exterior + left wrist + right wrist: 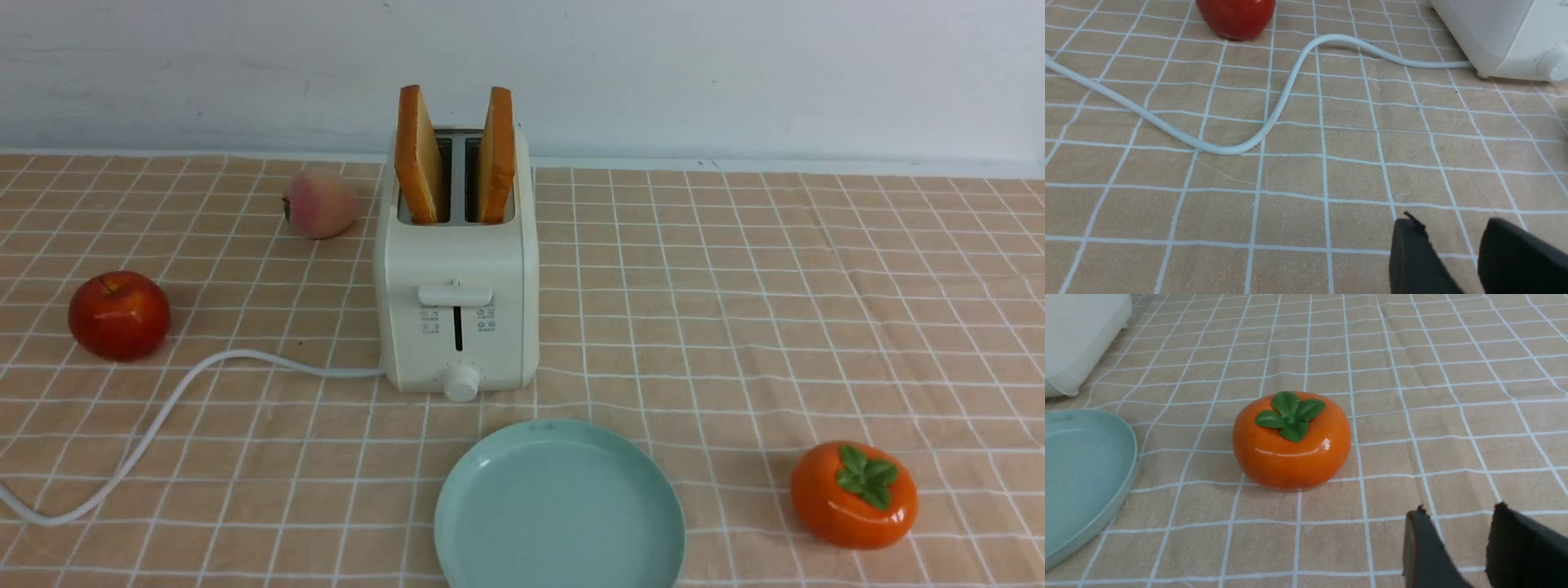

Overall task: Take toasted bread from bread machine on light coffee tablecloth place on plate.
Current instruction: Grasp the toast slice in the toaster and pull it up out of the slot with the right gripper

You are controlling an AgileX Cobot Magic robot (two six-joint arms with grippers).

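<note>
Two toasted bread slices (419, 155) (498, 155) stand upright in the slots of the cream-white bread machine (457, 269) on the light coffee tablecloth (735, 286). The pale blue-green plate (559, 506) lies bare in front of the machine. Neither arm shows in the front view. My left gripper (1451, 228) is open and empty over bare cloth, with the machine's lower corner (1502, 32) far ahead of it. My right gripper (1457, 514) is open and empty over cloth; the plate's rim (1128, 457) and the machine's corner (1077, 335) show in its view.
A red apple (119, 314) (1235, 16) and a peach (320, 202) lie left of the machine. The white cord (163, 416) (1274, 114) snakes across the left cloth. An orange persimmon (853, 494) (1291, 441) sits right of the plate. A white wall stands behind.
</note>
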